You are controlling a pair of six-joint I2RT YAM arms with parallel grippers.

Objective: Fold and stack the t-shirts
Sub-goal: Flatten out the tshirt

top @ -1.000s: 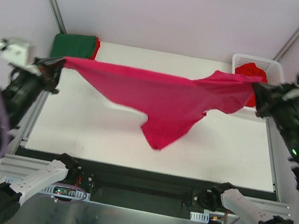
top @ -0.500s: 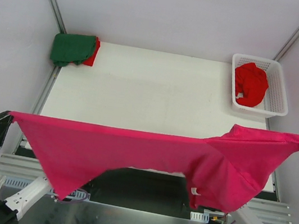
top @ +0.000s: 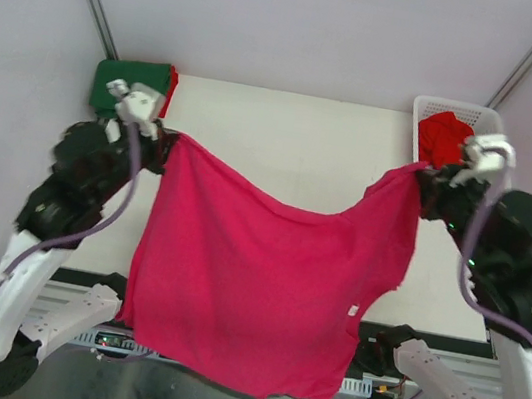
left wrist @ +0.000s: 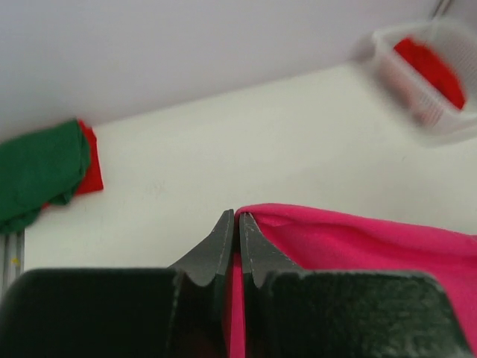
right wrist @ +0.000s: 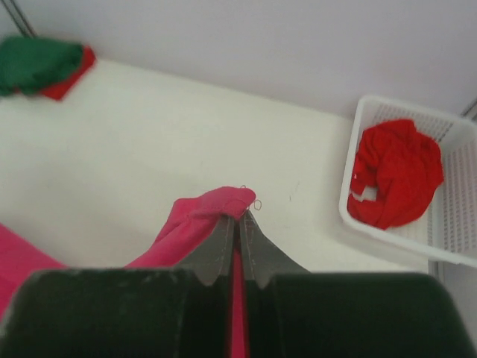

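Noted magenta t-shirt point(top: 262, 290) hanging spread in the air above the near half of the desk point(top: 287, 132), pinched at both upper corners. Found left pincer point(left wrist: 237, 218) clenched on the shirt's left corner and right pincer point(right wrist: 240, 218) clenched on the right corner; in both wrist views, jaws pressed together with pink cloth between them.

Edges: logged top edge sagging in a shallow curve between the two corners, side edges falling nearly straight, lower hem hanging past the near desk edge in front of the arm bases. Spotted small white tag point(top: 354, 312) near the right side edge.

Room: seen bare desk surface beyond the top edge, reaching to the far wall. Found green t-shirt point(top: 127, 84) folded on the far left corner, lying on a folded red t-shirt point(top: 170, 83). Found crumpled red t-shirt point(top: 443, 136) inside the white lattice basket point(top: 463, 107) on the far right corner.

Views: full drape seen from the top camera only. Thread loop at the pinched right corner seen in the right wrist view only.
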